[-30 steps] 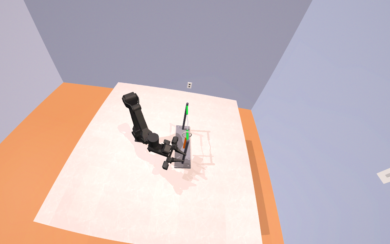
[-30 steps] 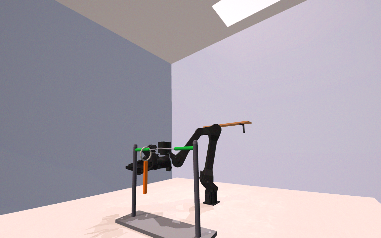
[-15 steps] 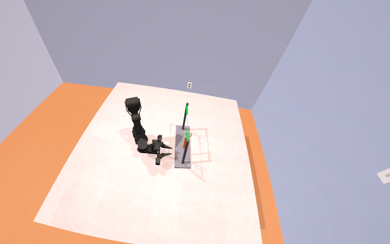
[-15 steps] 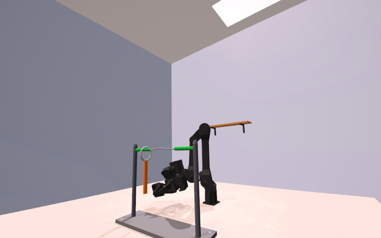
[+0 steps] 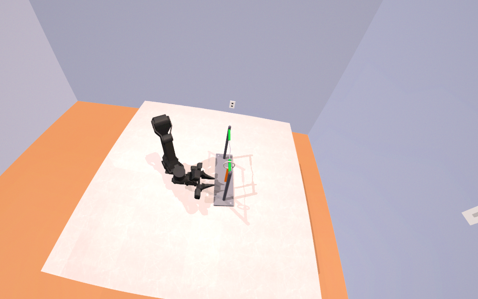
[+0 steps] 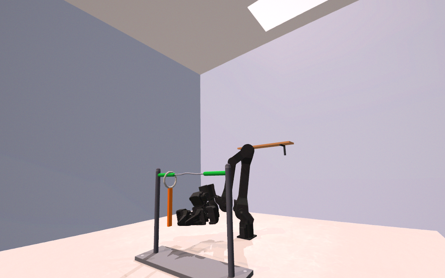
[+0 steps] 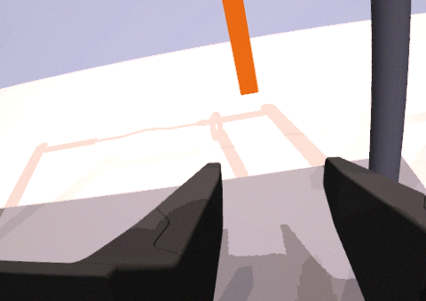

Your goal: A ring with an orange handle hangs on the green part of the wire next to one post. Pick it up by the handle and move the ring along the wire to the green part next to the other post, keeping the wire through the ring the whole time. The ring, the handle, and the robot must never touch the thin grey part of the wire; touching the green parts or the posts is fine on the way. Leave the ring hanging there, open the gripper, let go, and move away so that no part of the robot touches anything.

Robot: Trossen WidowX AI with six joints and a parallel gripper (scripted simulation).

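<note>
Beside the near post (image 6: 156, 211), the ring (image 6: 169, 180) hangs on the green sleeve (image 6: 164, 174) with its orange handle (image 6: 169, 206) dangling free, while the gripper (image 7: 272, 177) waits low nearby, fingers parted and empty.

Bare test room: plain walls (image 5: 196, 44), orange floor (image 5: 18, 208) (one wall socket (image 5: 232, 104)).

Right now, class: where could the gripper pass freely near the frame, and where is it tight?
Free: under the wire, between the two posts, above the base plate. Tight: by the left post, where the orange handle hangs beside the open gripper.
</note>
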